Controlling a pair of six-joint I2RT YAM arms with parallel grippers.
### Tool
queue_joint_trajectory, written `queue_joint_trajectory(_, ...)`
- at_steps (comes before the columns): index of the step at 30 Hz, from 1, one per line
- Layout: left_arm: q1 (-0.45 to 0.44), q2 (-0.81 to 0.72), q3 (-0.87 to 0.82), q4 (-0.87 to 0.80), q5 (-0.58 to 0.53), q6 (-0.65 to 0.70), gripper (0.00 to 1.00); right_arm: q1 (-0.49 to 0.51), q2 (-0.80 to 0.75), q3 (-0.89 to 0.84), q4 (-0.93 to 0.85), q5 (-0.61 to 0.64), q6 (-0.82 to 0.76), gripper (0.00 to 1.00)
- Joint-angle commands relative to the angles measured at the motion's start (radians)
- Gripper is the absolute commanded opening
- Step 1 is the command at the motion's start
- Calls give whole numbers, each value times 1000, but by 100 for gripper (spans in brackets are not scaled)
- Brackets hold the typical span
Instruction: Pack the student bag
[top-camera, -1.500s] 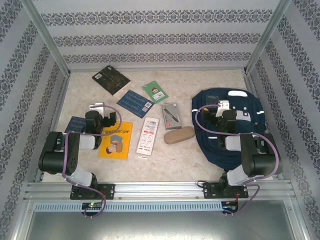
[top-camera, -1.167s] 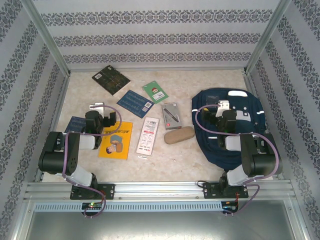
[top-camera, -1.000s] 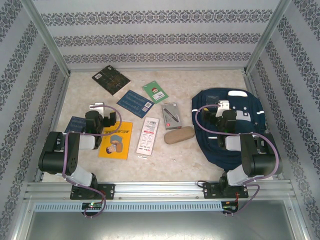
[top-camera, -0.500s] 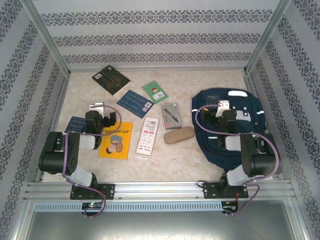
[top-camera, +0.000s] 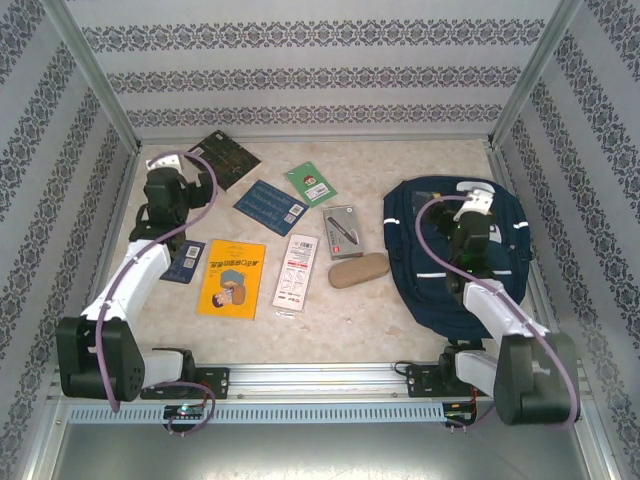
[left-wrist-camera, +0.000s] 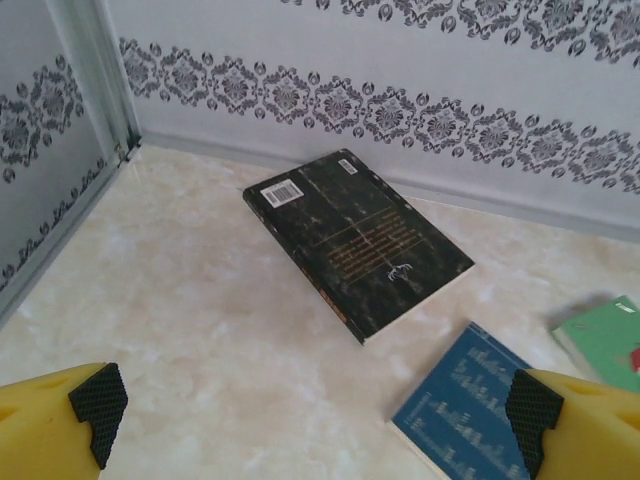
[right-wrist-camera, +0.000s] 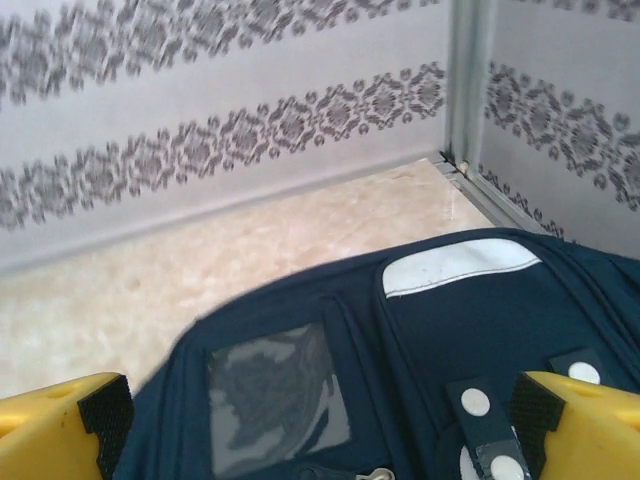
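The student bag (top-camera: 415, 255) lies along the table's (top-camera: 350, 315) right edge. The right claw (right-wrist-camera: 320, 425) hovers over its far end, jaws wide apart, empty. The left claw (left-wrist-camera: 310, 420), equally spread, hangs near the far-left corner.

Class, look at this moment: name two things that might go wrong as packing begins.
The black book lies flat, so the open left gripper may push it rather than lift it. The student bag lies flat under the open right gripper with no opening showing, so items may not go in.
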Motion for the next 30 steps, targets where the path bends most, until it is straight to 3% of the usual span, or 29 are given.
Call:
queue_joint_trajectory(1,6,-3,65,-299,74,-154,100,-16,-68,73,-244,3,177,98)
queue_joint_trajectory(5,-4,-10,77,-323,220,-205,100,-15,-94,168,-547,-79,253,98)
queue_joint_trajectory(8,-28,-16,55,-317,229,-225,100,4,-88,220,-779,-61,286,98)
queue_joint_trajectory(11,-40,-21,24,-295,244,-240,100,7,-88,197,-899,-49,341,98)
queue_joint_trajectory(16,-62,-28,-8,-294,273,-253,100,30,-78,135,-927,-133,383,98)
queue_joint_trajectory(21,-82,-60,-46,-285,268,-265,100,168,40,109,-884,-162,447,98)
queue_joint_trajectory(24,-92,-75,-59,-286,270,-270,100,223,163,136,-816,-268,484,98)
queue_joint_trajectory(30,-129,-105,-75,-289,234,-270,100,449,381,328,-712,-307,524,98)
